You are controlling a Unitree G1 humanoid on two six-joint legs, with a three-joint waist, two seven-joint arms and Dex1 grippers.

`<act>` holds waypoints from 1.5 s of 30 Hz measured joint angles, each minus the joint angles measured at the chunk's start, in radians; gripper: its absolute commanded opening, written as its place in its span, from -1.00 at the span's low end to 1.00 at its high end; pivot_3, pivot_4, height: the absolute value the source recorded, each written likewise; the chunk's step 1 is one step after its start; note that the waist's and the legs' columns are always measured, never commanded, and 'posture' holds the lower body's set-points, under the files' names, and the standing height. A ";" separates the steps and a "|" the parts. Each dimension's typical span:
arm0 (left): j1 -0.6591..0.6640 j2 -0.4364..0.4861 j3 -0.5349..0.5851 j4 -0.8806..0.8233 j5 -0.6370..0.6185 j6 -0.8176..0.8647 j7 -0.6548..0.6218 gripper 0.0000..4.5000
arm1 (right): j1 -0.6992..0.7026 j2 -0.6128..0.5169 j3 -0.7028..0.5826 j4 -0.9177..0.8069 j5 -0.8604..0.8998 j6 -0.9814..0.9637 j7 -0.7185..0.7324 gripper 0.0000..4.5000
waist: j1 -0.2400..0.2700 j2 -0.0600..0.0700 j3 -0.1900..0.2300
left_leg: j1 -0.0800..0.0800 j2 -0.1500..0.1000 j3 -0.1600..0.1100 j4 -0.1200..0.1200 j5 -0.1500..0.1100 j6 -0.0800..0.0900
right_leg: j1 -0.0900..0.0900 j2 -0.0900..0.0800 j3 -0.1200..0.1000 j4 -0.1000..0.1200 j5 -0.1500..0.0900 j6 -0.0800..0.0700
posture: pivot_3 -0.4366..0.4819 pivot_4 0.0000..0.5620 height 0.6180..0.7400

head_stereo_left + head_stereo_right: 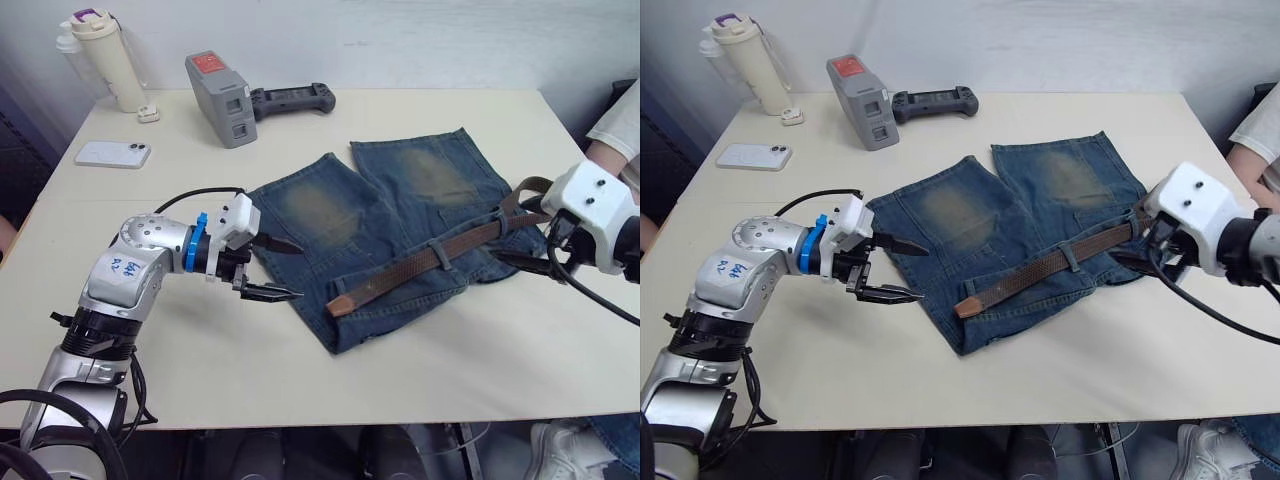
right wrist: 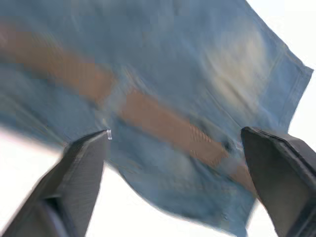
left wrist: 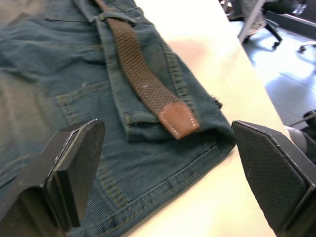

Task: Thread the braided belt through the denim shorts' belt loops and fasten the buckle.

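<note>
Belt (image 1: 420, 265) lies across shorts (image 1: 400, 230), mid-frame, under two loops (image 1: 440, 256). Left gripper (image 1: 285, 270) jaws wide, empty; right gripper (image 2: 173, 143) jaws wide, above belt.

Beige table (image 1: 300, 390): denim shorts (image 1: 400, 215), phone (image 1: 112, 154).

Very little writing can be read here. The left arm (image 1: 130, 275) carries a white sticker (image 1: 128, 266) with handwritten marks in blue ink, but the characters are too small and slanted to make out. The grey device (image 1: 222, 98) at the far side of the desk (image 1: 300, 380) has a red label (image 1: 207, 62) on its top, and whatever is printed on it cannot be read either.
</note>
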 measured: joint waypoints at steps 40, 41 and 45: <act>0.217 0.065 0.166 -0.397 -0.105 0.332 0.334 1.00 | 0.232 0.599 -0.004 0.152 1.517 -0.031 -1.533 0.98 | -0.001 0.001 0.000 | -0.007 0.000 0.007 -0.002 0.001 -0.001 | -0.017 0.000 0.011 0.009 -0.001 -0.002 | -0.05 -0.47 -0.25; 0.217 0.066 0.166 -0.397 -0.105 0.332 0.334 1.00 | 0.231 0.595 0.003 0.153 1.518 -0.039 -1.528 0.98 | -0.001 0.001 0.000 | -0.007 0.000 0.007 -0.002 0.001 -0.001 | -0.017 0.000 0.011 0.009 -0.001 -0.002 | -0.05 -0.47 -0.25; 0.217 0.082 0.166 -0.397 -0.107 0.329 0.326 1.00 | 0.225 0.577 0.056 0.184 1.519 -0.084 -1.510 0.98 | -0.001 0.001 0.000 | -0.007 0.000 0.007 -0.001 0.001 -0.001 | -0.017 0.000 0.011 0.009 -0.001 -0.002 | -0.05 -0.47 -0.25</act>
